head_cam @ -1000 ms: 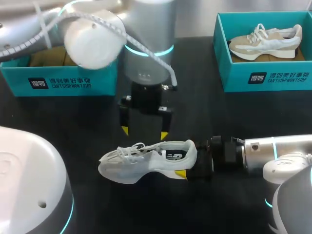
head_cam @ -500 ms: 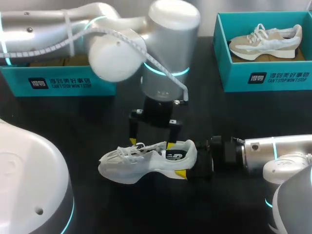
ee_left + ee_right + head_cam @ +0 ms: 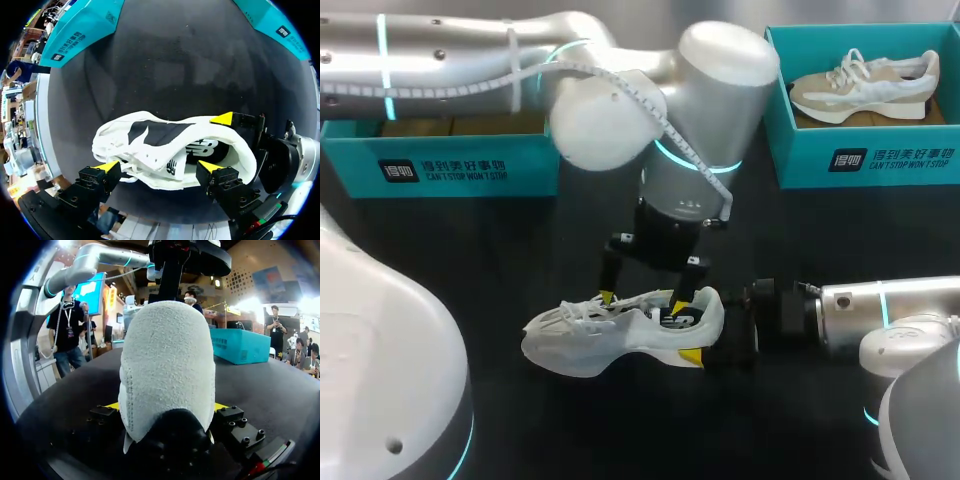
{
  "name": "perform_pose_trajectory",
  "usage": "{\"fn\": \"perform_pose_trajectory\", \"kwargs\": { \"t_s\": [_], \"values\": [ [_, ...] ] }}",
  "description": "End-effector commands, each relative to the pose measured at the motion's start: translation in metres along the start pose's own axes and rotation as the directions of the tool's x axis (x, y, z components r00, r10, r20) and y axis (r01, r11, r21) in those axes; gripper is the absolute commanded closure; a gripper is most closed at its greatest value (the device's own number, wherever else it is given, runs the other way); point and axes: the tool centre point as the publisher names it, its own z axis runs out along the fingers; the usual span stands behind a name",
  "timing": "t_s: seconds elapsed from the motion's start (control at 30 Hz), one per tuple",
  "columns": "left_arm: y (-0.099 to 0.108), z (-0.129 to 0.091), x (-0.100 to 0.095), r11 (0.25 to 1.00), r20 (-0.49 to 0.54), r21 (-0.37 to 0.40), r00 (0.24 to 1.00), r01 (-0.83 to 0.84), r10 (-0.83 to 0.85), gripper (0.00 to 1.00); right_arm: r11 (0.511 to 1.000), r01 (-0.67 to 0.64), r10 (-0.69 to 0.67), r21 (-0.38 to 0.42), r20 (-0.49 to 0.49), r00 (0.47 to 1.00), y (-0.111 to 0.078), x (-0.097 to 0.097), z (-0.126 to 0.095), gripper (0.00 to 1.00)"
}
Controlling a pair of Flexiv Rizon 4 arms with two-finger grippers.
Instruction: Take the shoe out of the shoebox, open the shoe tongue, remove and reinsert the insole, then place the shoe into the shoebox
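The white sneaker lies on the black bench, outside the teal shoebox. Its long axis runs across the bench, toe to my left, heel clamped in the right end effector. The left end effector, fingers apart, straddles its opening from above, by the laces. 1 second ago it hovered higher, behind the sneaker, which has not moved.

Our head camera overlooks the surface from above. Wrist cameras sit close on the shared white shoe: left from above, right from 3 o'clock.
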Motion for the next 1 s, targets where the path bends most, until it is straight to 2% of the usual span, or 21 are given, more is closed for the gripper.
{"fn": "perform_pose_trajectory", "kwargs": {
  "t_s": [0.03, 0.27, 0.6, 0.93, 1.0],
  "values": [
    [-0.001, 0.004, 0.008, 1.000, 0.053, -0.006, 0.999, 0.002, -0.002, 0.00, 1.000, 0.000, 0.000, 0.005, -0.001, 1.000, 0.000, 0.001, 0.002, 1.00],
    [-0.001, 0.014, 0.010, 1.000, 0.088, -0.022, 0.996, 0.008, -0.006, 0.00, 1.000, 0.000, 0.000, 0.005, -0.001, 1.000, 0.000, 0.001, 0.002, 1.00],
    [0.001, 0.032, -0.003, 0.996, 0.157, -0.079, 0.987, 0.040, -0.027, 0.00, 1.000, 0.000, 0.000, 0.005, -0.001, 1.000, 0.000, 0.001, 0.002, 1.00],
    [0.005, 0.032, -0.018, 0.992, 0.191, -0.108, 0.980, 0.071, -0.049, 0.00, 1.000, 0.000, 0.000, 0.005, -0.001, 1.000, 0.000, 0.001, 0.002, 1.00],
    [0.006, 0.031, -0.022, 0.991, 0.188, -0.113, 0.981, 0.074, -0.052, 0.03, 1.000, 0.000, 0.000, 0.005, -0.001, 1.000, 0.000, 0.001, 0.002, 1.00]
  ]
}}
